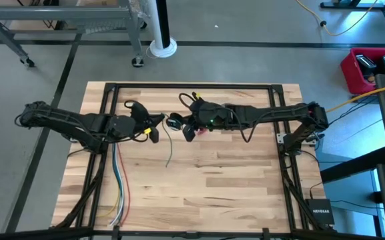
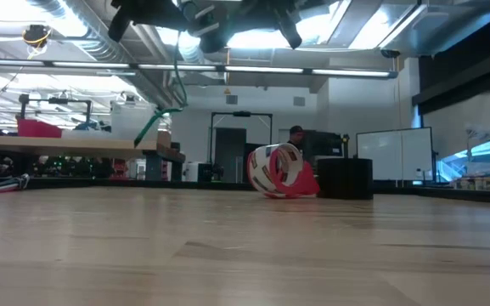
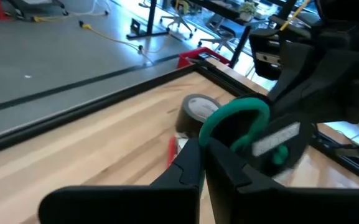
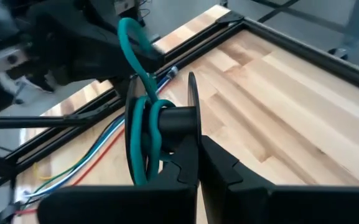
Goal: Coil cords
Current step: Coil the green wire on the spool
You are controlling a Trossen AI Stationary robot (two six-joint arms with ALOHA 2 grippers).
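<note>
The green cord [image 4: 143, 134] is partly wound on a small black round spool [image 4: 178, 121], held in mid-air above the table's far middle. My right gripper [image 4: 198, 163] is shut on the spool and also shows in the high view [image 1: 187, 128]. My left gripper [image 3: 205, 148], also in the high view [image 1: 153, 127], is shut on a loop of the cord [image 3: 235, 112] close beside the spool. A loose tail of the cord [image 1: 168, 150] hangs down between the grippers; in the low view the tail [image 2: 161, 115] ends above the table. My left gripper pinches the green cord between its two fingertips, where the loop [image 3: 209, 127] leaves them. It reaches level from the table's left. The cord arcs from the fingertips to the spool, clear of the table. My right gripper pinches the rim of one thin flange of the spool [image 4: 192, 127] between its two fingers. It reaches level from the table's right. The spool is lifted clear, its axis across the fingers, with several turns of cord [image 4: 140, 155] on its hub.
A grey tape roll [image 3: 195, 115] stands on the table beyond the grippers, with a red thing beside it; it also shows in the low view [image 2: 274, 170]. Long green, yellow, red and white wires [image 1: 119, 187] lie along the table's left side. A black frame [image 1: 192, 85] edges the table.
</note>
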